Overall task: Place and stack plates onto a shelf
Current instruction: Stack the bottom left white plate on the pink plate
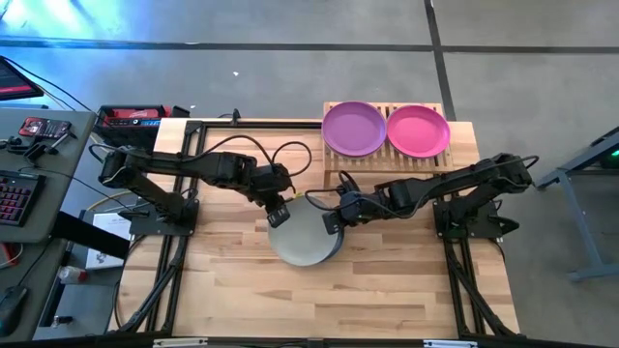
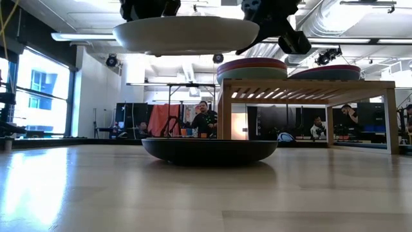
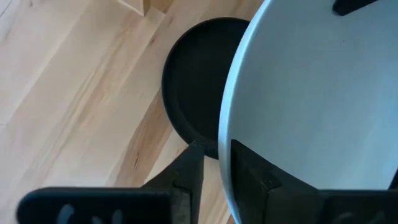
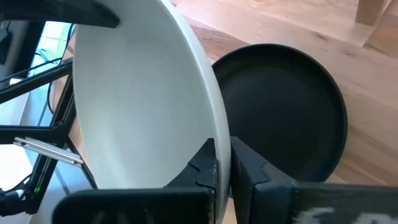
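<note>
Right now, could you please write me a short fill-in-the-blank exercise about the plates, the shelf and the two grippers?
1. The round off-white plate is held in the air directly above the round ____ plate on the wooden tabletop.
2. On the bamboo slatted shelf, the magenta plate lies beside the ____ plate.
3. The right gripper is clamped on the off-white plate's ____.
4. The left gripper straddles the rim of the same ____.

Missing words: black; purple; rim; plate

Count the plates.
At least 6: purple round matte plate and magenta plate on the bamboo shelf, each on top of another plate, off-white plate lifted above black plate on the table. Others may hide underneath.
</note>
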You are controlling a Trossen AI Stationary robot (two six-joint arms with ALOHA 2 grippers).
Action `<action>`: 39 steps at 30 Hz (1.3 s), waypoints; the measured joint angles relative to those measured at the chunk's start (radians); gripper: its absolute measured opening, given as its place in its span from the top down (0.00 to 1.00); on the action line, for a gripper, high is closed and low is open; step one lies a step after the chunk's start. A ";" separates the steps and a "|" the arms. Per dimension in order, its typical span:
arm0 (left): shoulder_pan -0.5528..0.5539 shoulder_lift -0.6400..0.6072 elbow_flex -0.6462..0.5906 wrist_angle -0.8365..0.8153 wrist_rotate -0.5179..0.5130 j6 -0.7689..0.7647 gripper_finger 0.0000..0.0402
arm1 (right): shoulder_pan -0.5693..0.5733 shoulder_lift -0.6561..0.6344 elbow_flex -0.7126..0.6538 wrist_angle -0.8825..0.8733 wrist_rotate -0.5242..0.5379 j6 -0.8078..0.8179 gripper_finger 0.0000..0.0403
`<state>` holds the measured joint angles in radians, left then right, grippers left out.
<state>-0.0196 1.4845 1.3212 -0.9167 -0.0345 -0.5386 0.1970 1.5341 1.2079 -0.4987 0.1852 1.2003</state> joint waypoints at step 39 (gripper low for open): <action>0.105 0.000 0.088 -0.044 0.182 0.132 0.75 | -0.124 -0.357 0.001 -0.527 0.000 -0.027 1.00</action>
<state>0.0857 1.4845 1.4094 -0.9611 0.1474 -0.4062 0.0729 1.1775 1.2087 -1.0254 0.1848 1.1736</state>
